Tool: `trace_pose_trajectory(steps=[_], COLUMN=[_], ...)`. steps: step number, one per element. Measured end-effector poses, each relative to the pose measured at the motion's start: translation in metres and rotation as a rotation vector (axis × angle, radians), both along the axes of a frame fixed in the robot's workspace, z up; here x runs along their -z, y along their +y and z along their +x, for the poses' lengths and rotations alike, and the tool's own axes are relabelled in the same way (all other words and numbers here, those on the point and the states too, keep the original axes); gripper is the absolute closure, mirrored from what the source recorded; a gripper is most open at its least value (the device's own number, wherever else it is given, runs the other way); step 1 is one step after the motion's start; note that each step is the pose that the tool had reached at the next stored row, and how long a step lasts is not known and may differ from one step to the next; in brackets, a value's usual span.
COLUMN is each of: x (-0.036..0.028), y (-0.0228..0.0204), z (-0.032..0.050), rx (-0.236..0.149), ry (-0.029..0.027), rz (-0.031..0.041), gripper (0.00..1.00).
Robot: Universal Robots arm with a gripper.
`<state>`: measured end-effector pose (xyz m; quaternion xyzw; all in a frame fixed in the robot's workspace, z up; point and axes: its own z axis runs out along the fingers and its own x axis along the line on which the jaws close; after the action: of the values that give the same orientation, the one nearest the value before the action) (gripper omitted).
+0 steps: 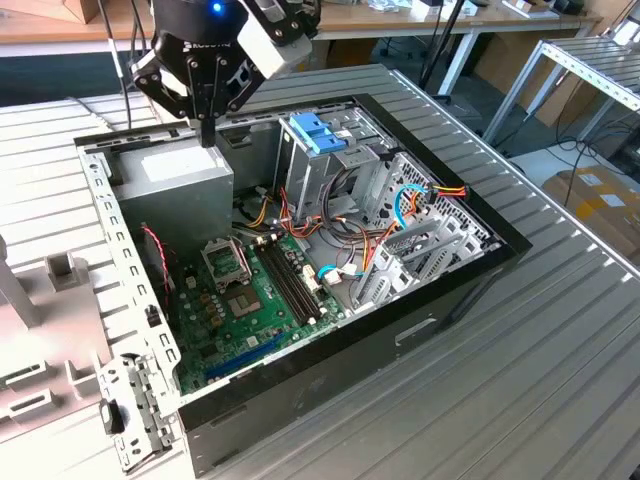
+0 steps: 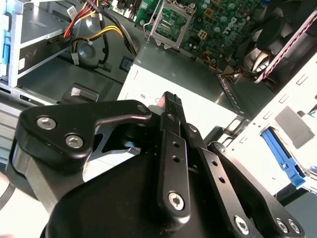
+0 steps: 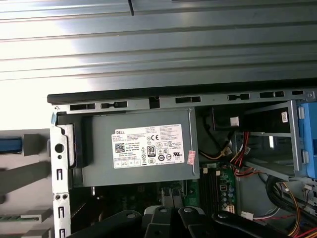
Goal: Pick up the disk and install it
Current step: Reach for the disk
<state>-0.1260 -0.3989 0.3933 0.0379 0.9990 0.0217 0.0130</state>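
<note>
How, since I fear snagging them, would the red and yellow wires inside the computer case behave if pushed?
Probably floppy: the wires curve loosely in bundles. Likely light, yet tethered, since their ends run to plugs, so they may spring back.

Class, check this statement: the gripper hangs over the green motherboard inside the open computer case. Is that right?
Not quite. The exterior view shows the gripper hanging over the grey power supply, not over the green motherboard, inside the open computer case.

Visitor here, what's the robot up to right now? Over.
Gripper above grey power supply, fingers shut, empty. Disk not in grasp. Blue strip in white holder beside case may be it. Loose cables around drive cage.
</note>
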Motion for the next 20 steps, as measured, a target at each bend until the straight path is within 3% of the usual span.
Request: trace_pose_trajectory(steps=[20], x=[0.0000], y=[0.0000], z=[-0.0061], rx=[0.000], ry=[0.0000], rz=[0.0000], gripper=[0.89])
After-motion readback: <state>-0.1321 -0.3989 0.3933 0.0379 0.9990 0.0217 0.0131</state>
